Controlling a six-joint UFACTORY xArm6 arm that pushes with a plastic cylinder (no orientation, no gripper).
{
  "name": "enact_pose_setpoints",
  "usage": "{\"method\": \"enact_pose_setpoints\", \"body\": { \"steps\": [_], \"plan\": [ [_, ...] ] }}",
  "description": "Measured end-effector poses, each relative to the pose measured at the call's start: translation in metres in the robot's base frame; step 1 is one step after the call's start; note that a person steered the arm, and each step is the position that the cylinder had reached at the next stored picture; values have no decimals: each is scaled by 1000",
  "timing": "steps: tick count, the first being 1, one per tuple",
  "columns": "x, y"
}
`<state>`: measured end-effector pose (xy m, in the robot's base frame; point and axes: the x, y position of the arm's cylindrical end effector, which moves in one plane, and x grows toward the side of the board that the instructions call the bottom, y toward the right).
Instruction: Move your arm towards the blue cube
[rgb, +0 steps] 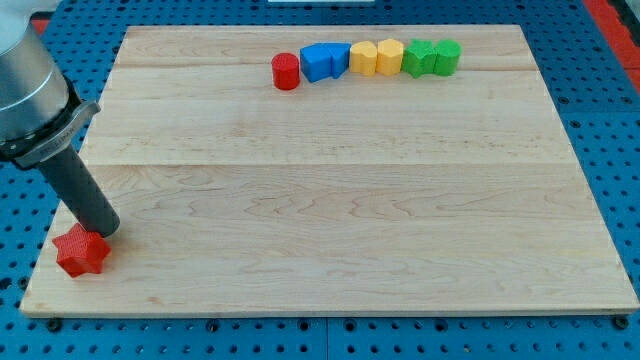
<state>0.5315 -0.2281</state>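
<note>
Rod leans from the view's upper left down to my tip (103, 232), touching the red star block (81, 251). No fingers fitted (bare rod only). Blue cube (322, 61) sits far up-right of the star on the surface (330, 210), long axis indiscernible.

Wooden board (330, 220) on blue pegboard (600, 120).

No text, label or number reads anywhere — nothing legible.
</note>
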Motion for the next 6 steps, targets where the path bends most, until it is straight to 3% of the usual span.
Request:
{"method": "enact_pose_setpoints", "body": {
  "steps": [1, 2, 3, 4, 6],
  "plan": [
    [-17, 5],
    [-122, 43],
    [-188, 88],
    [-189, 88],
    [-165, 208]
  ]
}}
